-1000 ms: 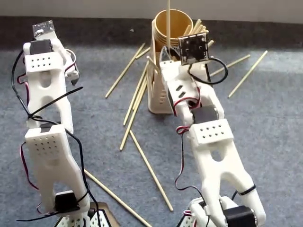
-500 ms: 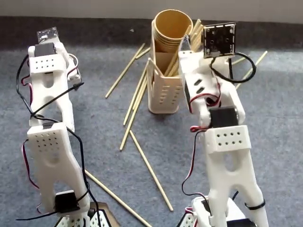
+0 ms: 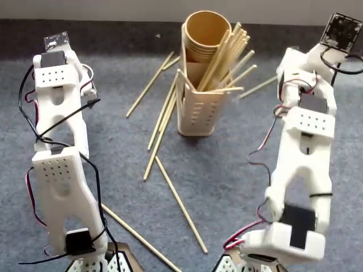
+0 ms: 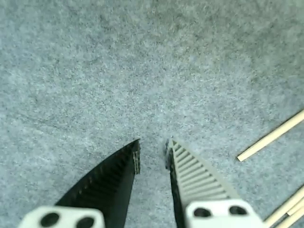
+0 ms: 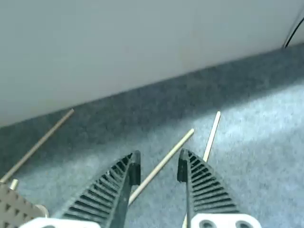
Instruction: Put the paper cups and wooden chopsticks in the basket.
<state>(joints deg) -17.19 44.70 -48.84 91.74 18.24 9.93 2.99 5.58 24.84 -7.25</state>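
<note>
A tan perforated basket (image 3: 196, 112) stands at the back centre of the carpet. Stacked paper cups (image 3: 205, 33) and a bundle of wooden chopsticks (image 3: 229, 55) sit in it. Loose chopsticks (image 3: 160, 120) lie to its left and front, and two lie to its right. My right gripper (image 5: 158, 166) is open, well above the carpet near the back wall, with a chopstick (image 5: 166, 159) lying on the floor beyond its fingertips. My left gripper (image 4: 152, 156) is open over bare carpet with nothing between its fingers; a chopstick end (image 4: 270, 140) lies beside it.
The right arm (image 3: 306, 122) stands to the right of the basket, the left arm (image 3: 57, 107) far to its left. A pale wall (image 5: 142, 42) bounds the carpet at the back. More chopsticks (image 3: 181, 205) lie in front between the arms.
The right arm swung from over the basket to the far right. The chopstick it held upright above the basket is out of its grip. The left arm has barely moved.
</note>
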